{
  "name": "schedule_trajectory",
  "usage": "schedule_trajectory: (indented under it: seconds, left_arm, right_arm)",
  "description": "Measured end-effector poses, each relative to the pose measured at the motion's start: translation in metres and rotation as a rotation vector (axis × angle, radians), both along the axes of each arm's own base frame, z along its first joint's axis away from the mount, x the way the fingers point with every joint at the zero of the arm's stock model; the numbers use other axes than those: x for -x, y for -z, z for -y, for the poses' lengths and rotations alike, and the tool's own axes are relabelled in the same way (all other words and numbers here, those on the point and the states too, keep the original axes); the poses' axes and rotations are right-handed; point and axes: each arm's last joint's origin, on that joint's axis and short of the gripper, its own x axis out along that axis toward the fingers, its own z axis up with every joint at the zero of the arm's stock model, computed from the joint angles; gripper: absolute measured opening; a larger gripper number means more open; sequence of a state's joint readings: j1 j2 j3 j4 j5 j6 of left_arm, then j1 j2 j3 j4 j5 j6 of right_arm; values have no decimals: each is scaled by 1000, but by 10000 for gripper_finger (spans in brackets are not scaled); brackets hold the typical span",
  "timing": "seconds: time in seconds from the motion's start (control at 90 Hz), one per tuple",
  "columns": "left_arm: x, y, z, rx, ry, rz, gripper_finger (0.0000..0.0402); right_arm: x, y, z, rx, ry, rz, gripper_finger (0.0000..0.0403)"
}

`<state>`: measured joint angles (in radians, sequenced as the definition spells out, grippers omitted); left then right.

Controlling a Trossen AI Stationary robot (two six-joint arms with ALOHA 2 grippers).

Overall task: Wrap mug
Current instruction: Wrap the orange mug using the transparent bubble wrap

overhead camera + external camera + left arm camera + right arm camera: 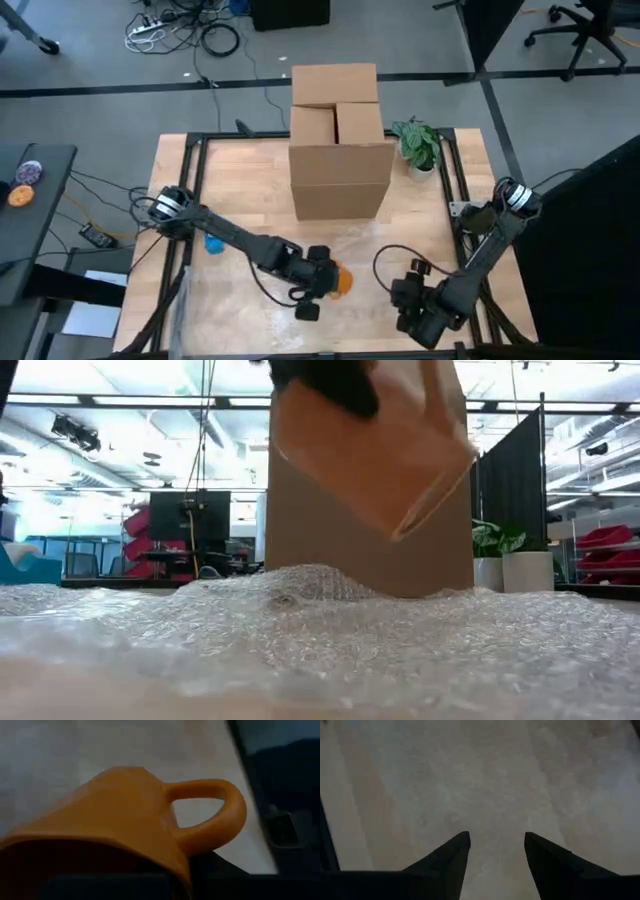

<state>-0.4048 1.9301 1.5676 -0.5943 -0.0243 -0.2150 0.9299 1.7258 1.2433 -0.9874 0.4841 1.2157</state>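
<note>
An orange mug (343, 282) hangs in the air, tilted, over a sheet of clear bubble wrap (320, 640) spread across the near half of the table. My left gripper (322, 285) is shut on the mug at the table's middle front. In the left wrist view the mug (115, 815) fills the picture, and its handle (220, 815) sticks out to one side. My right gripper (405, 298) stands open over the bubble wrap (470, 780) at the near right, with nothing between its fingers (455, 855). My left gripper holds the mug at its rim end (100, 845), beside the handle; the mug's own body hides the fingers' exact place. The gripper comes at it from above (320, 380). The mug (370, 450) is lifted clear of the bubble wrap and tilted, base end lowest.
A tall cardboard box (338, 140) with open flaps stands at the far middle of the table. A small potted plant (418, 145) is to its right. A blue object (214, 243) lies near the left arm. Black rails (190, 200) frame the table.
</note>
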Motion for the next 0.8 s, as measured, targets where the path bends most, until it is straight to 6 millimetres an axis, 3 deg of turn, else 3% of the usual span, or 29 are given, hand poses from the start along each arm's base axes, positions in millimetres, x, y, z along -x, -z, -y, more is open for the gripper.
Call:
schedule_trajectory:
  seconds: [0.144, 0.456, 0.8]
  left_arm:
    - [-3, 21, -10, -68, -29, -140, 2]
    - [0, 22, -8, -52, -10, -156, 25]
    - [14, -8, -8, -134, -22, -306, 5]
  right_arm:
    - [1, 1, -2, -3, 12, 16, 171]
    - [-6, 0, 1, 42, 29, 93, 171]
    - [-11, 0, 4, 48, 26, 102, 171]
